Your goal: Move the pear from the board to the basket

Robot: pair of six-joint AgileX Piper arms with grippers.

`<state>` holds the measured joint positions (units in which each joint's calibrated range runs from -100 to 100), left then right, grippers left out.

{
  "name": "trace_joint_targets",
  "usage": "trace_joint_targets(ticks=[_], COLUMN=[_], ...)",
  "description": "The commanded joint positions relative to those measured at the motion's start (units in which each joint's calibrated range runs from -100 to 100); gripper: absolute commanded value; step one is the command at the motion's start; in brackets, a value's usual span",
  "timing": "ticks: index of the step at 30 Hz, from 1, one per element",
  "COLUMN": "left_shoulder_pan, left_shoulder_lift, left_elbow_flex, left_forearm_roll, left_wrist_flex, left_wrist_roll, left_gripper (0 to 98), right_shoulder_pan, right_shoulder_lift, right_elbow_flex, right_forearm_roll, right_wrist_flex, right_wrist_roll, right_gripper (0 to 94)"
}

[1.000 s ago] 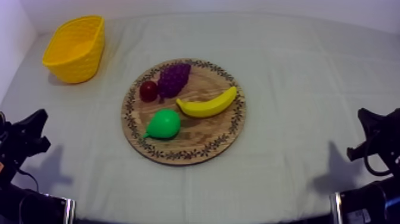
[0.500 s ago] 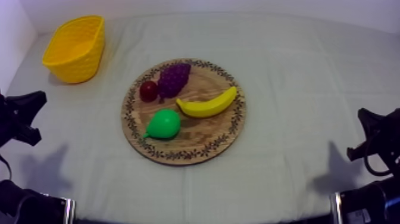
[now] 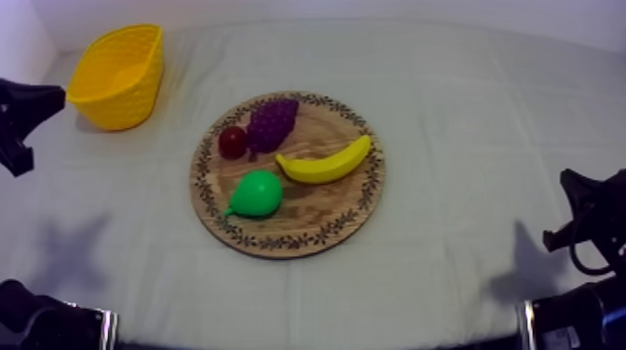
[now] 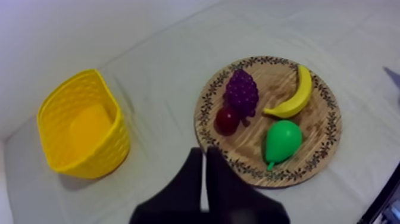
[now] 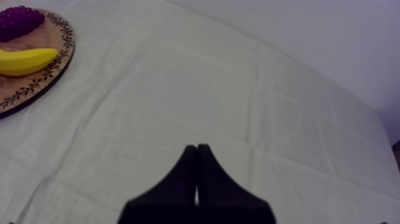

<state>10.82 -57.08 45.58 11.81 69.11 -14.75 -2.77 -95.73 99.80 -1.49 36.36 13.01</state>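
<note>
The pear (image 3: pixel 256 194) lies on the wooden board (image 3: pixel 317 212), well apart from the yellow basket (image 3: pixel 119 76)

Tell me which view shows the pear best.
The top view: the pear lies whole and unblocked on the board. The left wrist view has it whole too, beyond the left pincer. The right wrist view catches banana and grapes.

Green pear (image 3: pixel 255 195) lying on side on round wooden board (image 3: pixel 317 212), near-left part, thin stem end pointing toward rim, fat end toward middle. Wooden board flat at counter's middle, dark patterned rim. Yellow basket (image 3: pixel 116 74) upright, mouth up, at counter's far-left corner, well apart from board.
</note>
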Motion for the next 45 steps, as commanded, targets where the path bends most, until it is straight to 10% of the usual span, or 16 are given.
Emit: trace_joint_targets(ticks=[1, 13, 45], left_shoulder_pan=[-0.3, 1.7, 25.6], left_shoulder_lift=[4.8, 18.4, 50.3], left_elbow_flex=[-5.6, -15.5, -33.2], left_forearm_roll=[0.02, 0.26, -8.23], left_wrist_flex=[4.5, 13.1, 20.7], left_wrist_roll=[0.1, 0.3, -2.8], left_gripper=[0.0, 0.0, 0.0], right_shoulder_pan=[0.0, 0.0, 0.0], right_shoulder_lift=[0.0, 0.0, 0.0], right_elbow_flex=[0.0, 0.0, 0.0], right_forearm_roll=[0.0, 0.0, 0.0], right_wrist_flex=[0.0, 0.0, 0.0], right_wrist_roll=[0.0, 0.0, 0.0], right_gripper=[0.4, 0.4, 0.4])
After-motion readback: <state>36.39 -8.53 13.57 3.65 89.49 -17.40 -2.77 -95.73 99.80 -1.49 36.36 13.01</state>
